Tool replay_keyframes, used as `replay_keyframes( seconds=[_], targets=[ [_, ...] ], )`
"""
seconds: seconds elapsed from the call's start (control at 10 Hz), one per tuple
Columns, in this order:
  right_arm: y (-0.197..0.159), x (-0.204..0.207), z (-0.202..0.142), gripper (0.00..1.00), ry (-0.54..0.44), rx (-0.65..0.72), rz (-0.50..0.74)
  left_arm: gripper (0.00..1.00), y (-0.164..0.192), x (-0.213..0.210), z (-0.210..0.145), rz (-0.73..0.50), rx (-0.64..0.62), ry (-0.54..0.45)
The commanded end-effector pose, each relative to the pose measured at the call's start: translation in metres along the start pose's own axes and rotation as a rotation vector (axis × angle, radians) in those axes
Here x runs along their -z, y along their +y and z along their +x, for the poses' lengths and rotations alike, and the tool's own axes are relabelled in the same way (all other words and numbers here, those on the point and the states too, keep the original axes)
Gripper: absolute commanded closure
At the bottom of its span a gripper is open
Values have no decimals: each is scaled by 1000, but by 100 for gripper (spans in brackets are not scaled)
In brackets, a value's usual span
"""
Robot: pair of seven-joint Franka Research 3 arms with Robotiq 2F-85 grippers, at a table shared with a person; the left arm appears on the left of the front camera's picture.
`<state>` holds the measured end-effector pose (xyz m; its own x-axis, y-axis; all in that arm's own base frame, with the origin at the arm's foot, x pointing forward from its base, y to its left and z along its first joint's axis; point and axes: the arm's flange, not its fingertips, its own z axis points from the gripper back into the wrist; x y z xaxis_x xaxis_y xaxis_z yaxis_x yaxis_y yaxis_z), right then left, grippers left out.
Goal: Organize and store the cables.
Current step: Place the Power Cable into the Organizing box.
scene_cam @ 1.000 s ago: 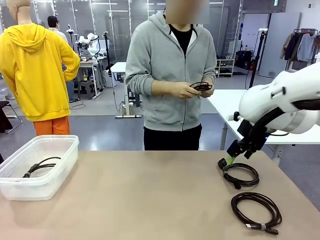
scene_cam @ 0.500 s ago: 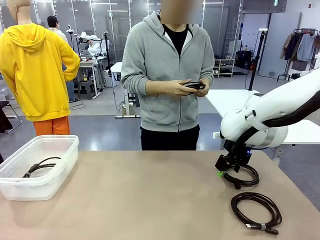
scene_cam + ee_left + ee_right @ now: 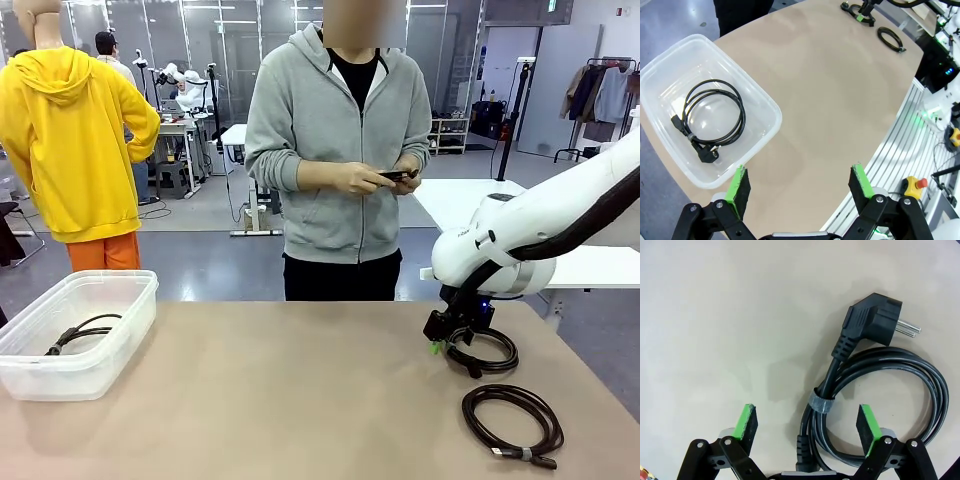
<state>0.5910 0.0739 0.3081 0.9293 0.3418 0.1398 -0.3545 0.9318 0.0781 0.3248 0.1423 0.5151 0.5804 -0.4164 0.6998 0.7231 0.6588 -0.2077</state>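
Two coiled black cables lie on the table's right side, one farther back (image 3: pixel 484 353) and one nearer the front (image 3: pixel 512 421). My right gripper (image 3: pixel 438 341) is down at the left edge of the farther coil. In the right wrist view its green fingers (image 3: pixel 747 422) stand open on either side of the coil's banded stretch (image 3: pixel 820 403), with the plug (image 3: pixel 872 322) beyond. A third cable (image 3: pixel 712 120) lies in the clear bin (image 3: pixel 765 102). My left gripper (image 3: pixel 800 184) hangs open high above the bin's edge. The person holds another cable (image 3: pixel 398 176) in both hands.
The clear plastic bin (image 3: pixel 100 285) sits at the table's left edge. The person stands at the far side, hands at chest height. The tan tabletop (image 3: pixel 300 390) between bin and coils is bare. A white table (image 3: pixel 460 200) stands behind on the right.
My right arm has swung down and leftward, bringing its gripper onto the farther coil. The person has kept handling the cable in their hands. Nothing else on the table has moved.
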Motion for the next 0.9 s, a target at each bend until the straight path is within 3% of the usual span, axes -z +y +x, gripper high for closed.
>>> replay_keyframes(
  seconds=[0.0, 0.1, 0.3, 0.4, 0.8],
  targets=[
    [7, 6, 13, 18, 17, 41, -45, 0, -1, 2, 0, 2, 11, -22],
    [9, 9, 14, 31, 35, 51, -46, 0, -1, 2, 0, 2, 11, -22],
    [13, 12, 15, 81, 50, 41, -62, 0, -1, 2, 0, 2, 11, -22],
    [15, 12, 14, 100, 54, 45, -66, 0, -1, 2, 0, 2, 11, -22],
    [17, 11, 15, 100, 66, 59, -94, 0, -1, 2, 0, 2, 11, -22]
  ],
)
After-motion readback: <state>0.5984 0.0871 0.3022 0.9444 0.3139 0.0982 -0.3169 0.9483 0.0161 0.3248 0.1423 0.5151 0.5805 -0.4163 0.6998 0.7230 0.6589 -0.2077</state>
